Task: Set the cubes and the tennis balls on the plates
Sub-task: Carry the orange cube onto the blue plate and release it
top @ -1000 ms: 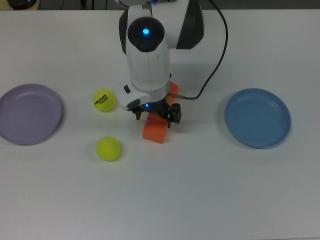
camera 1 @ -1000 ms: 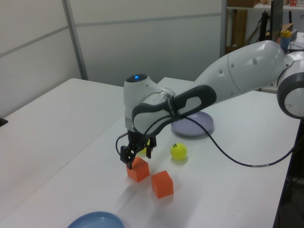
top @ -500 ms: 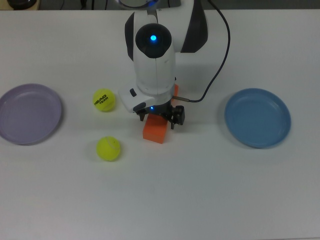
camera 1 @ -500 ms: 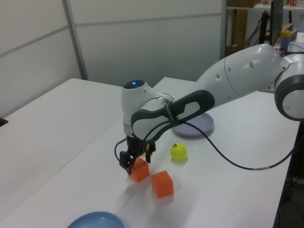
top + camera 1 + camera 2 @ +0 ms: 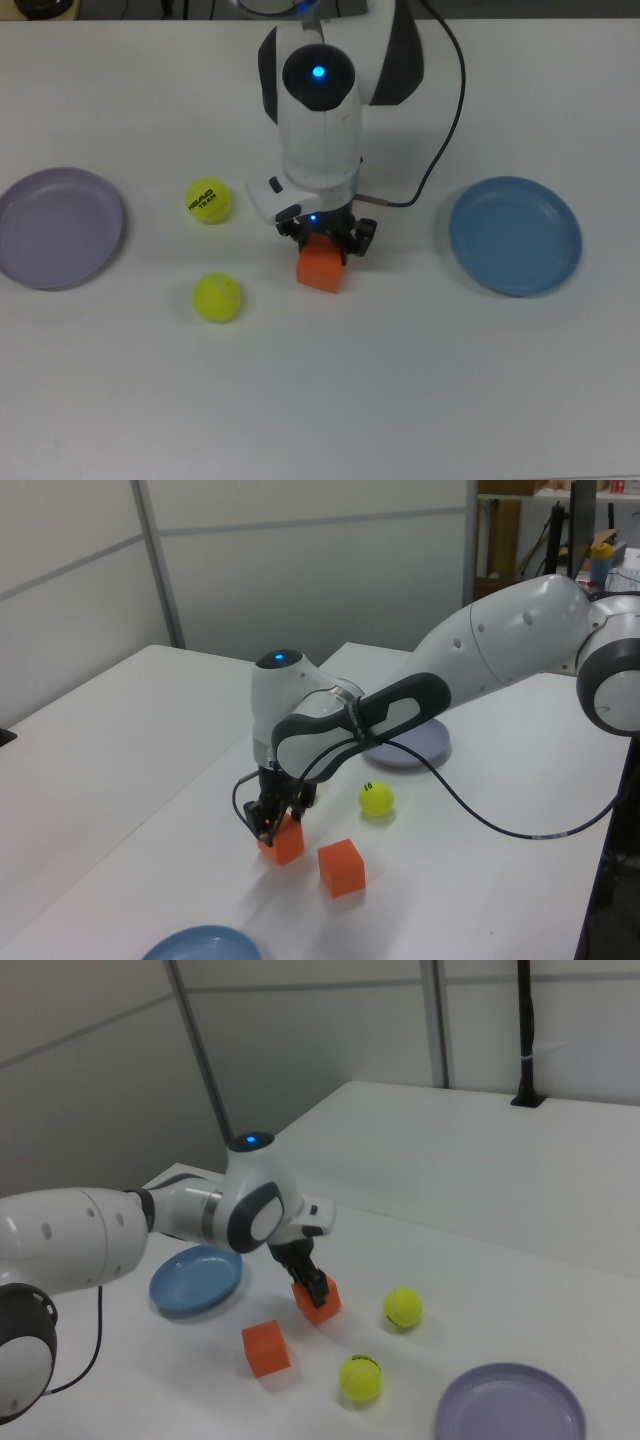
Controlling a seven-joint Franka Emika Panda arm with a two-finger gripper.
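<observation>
My gripper [image 5: 326,243] stands low over the table's middle, closing on an orange cube [image 5: 320,268] that still rests on the table; the same gripper [image 5: 273,821] and cube [image 5: 284,844] show in the left view. The arm hides the second cube in the top view, but it lies free beside the first [image 5: 342,867] [image 5: 265,1348]. A tennis ball [image 5: 208,200] with black print and a plain tennis ball [image 5: 217,297] lie at the top view's left. The lilac plate [image 5: 60,228] is at the far left and the blue plate [image 5: 515,236] at the right.
The white arm [image 5: 320,110] reaches in from the top view's upper edge, with a black cable [image 5: 445,130] looping to its right. In the left view the arm [image 5: 500,650] crosses above the lilac plate [image 5: 420,748].
The gripper has dropped lower and drawn in around the cube. The cube has shifted a little toward the top view's right and turned squarer. Balls, plates and the other cube have stayed put.
</observation>
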